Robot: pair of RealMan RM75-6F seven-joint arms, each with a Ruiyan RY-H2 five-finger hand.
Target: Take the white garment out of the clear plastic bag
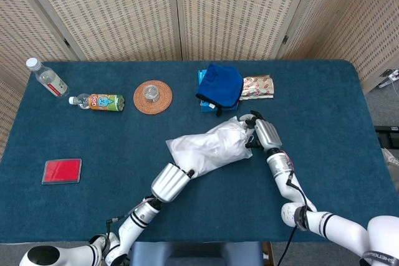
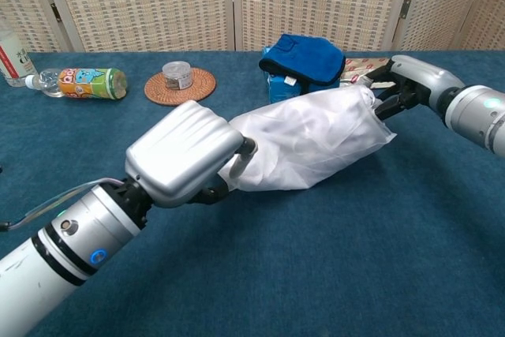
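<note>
Left hand (image 2: 185, 151) fingers hidden under its silver shell, grip on bag (image 1: 209, 147) unclear. Garment (image 2: 308, 144) inside, crinkly white, lumpy; bag lies mid-table (image 1: 324, 110) between both hands. Right hand (image 2: 402, 84) pinches the bag's far end. Blue cloth (image 1: 221, 85) just behind.

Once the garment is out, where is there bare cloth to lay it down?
Bare room lies right of the right hand, out to the table edge, and between the red card and the bag. It is crowded behind the bag: blue cloth, snack packet, coaster.
</note>
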